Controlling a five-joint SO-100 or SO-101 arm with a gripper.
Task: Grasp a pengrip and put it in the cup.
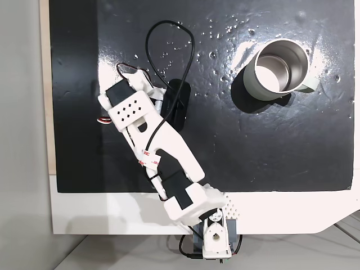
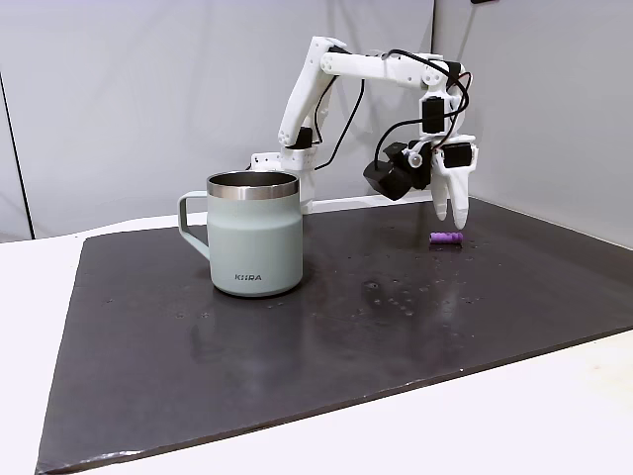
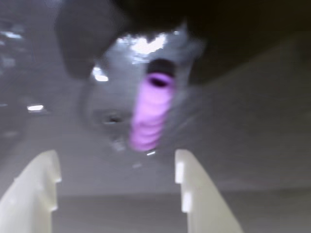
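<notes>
The purple ribbed pengrip (image 2: 445,238) lies on its side on the black mat, at the right in a fixed view. My gripper (image 2: 451,220) hangs just above it, fingers pointing down. In the wrist view the pengrip (image 3: 150,114) lies lengthwise ahead of the gap, and my gripper (image 3: 115,155) is open with both white fingers (image 3: 194,194) apart and nothing between them. The metal cup (image 2: 255,247) stands upright far to the left, with its handle on its left. From above, the cup (image 1: 254,84) sits at the upper right and my arm (image 1: 163,146) covers the pengrip.
A black mat (image 2: 297,336) covers most of the white table (image 2: 554,416), with water drops and glare near its middle. The arm's base (image 1: 216,236) is clamped at the table's near edge in the top-down view. A black cable (image 1: 169,39) loops above the arm.
</notes>
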